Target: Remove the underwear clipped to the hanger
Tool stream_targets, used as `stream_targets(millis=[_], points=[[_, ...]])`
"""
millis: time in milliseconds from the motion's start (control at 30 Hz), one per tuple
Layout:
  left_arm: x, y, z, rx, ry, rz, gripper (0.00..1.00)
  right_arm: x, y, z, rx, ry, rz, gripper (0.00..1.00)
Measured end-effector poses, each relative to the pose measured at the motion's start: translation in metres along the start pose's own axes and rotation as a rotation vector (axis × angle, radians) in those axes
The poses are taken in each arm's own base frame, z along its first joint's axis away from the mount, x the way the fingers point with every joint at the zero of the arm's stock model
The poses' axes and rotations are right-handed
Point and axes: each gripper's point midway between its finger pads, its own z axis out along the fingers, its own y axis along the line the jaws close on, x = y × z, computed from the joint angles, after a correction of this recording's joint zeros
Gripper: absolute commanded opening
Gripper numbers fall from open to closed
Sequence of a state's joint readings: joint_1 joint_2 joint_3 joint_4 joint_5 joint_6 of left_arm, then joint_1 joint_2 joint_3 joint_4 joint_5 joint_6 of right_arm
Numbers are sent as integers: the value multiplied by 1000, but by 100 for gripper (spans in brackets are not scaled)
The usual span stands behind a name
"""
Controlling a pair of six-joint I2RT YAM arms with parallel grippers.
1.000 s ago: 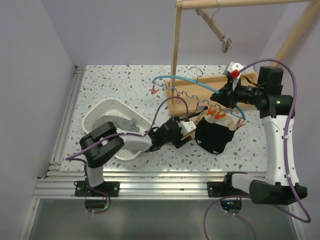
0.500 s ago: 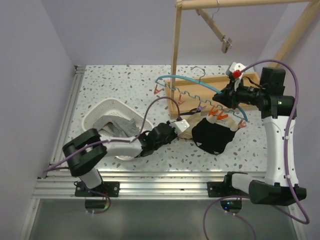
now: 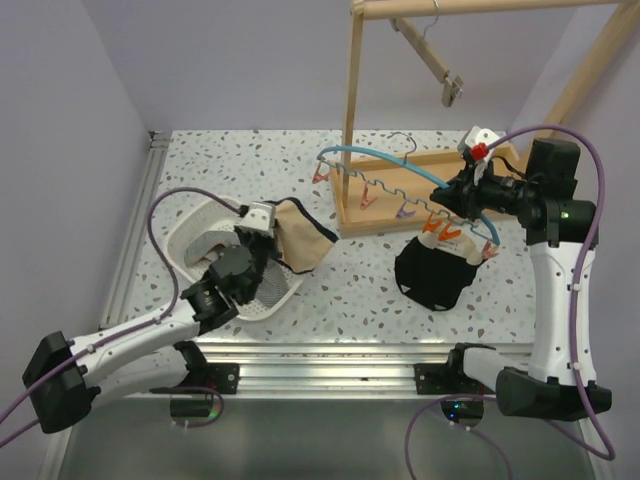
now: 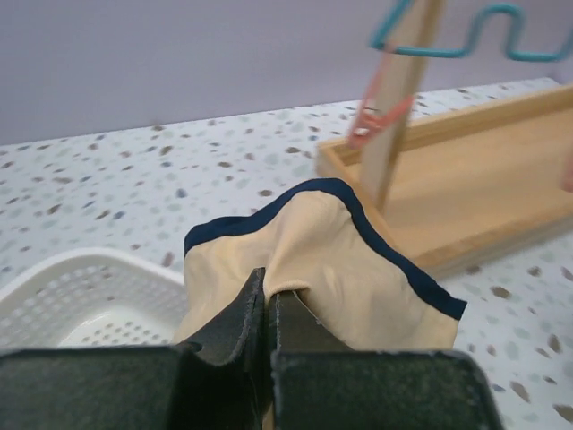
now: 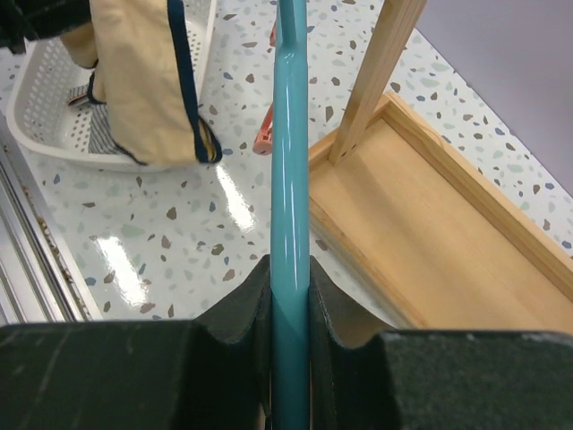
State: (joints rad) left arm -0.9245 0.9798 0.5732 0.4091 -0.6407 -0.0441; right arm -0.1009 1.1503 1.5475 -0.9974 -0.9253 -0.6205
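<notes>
The left gripper (image 4: 267, 300) is clamped on the beige pair (image 4: 331, 251), which drapes forward from its fingers. The white basket (image 4: 81, 287) lies just below and to the left — a short drop. Farther off, the black pair (image 3: 430, 275) hangs clipped under the teal hanger (image 5: 289, 134) — its bar pinched by the right gripper (image 5: 290, 287), the nearer arm.

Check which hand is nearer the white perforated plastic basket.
Left. The left hand, shut on the beige cloth underwear, hangs over the basket's right rim; the right hand grips the teal wire hanger well to its right.
</notes>
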Motion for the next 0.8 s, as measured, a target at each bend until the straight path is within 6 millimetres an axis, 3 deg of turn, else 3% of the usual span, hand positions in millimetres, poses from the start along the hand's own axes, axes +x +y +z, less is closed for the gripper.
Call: stream_targets(millis=[133,200,333,500,567,600,633,733,800], points=[[0,68,-8,-246,1,-88,0,1,0,0,1,1,2,0],[4,92,-15,-353,8,-112,0,1,-1,0,4,1,3,0],[25,117,-22,-502,62,-103,0,1,-1,0,5,0,2,0],[75,131,-22,-614,212,-22,0,1,-1,0,4,0,3,0],[94,132,-22,-634,268,3,11,2,-1,0,3,1,4,0],[102,132,-23,-641,292,12,21,2,-1,0,2,1,4,0],[110,133,-24,-649,319,22,50,2,-1,0,2,1,4,0],[125,132,-28,-662,382,31,91,2,-1,0,1,0,5,0],[124,130,-29,-649,392,13,100,2,-2,0,1,1,6,0]])
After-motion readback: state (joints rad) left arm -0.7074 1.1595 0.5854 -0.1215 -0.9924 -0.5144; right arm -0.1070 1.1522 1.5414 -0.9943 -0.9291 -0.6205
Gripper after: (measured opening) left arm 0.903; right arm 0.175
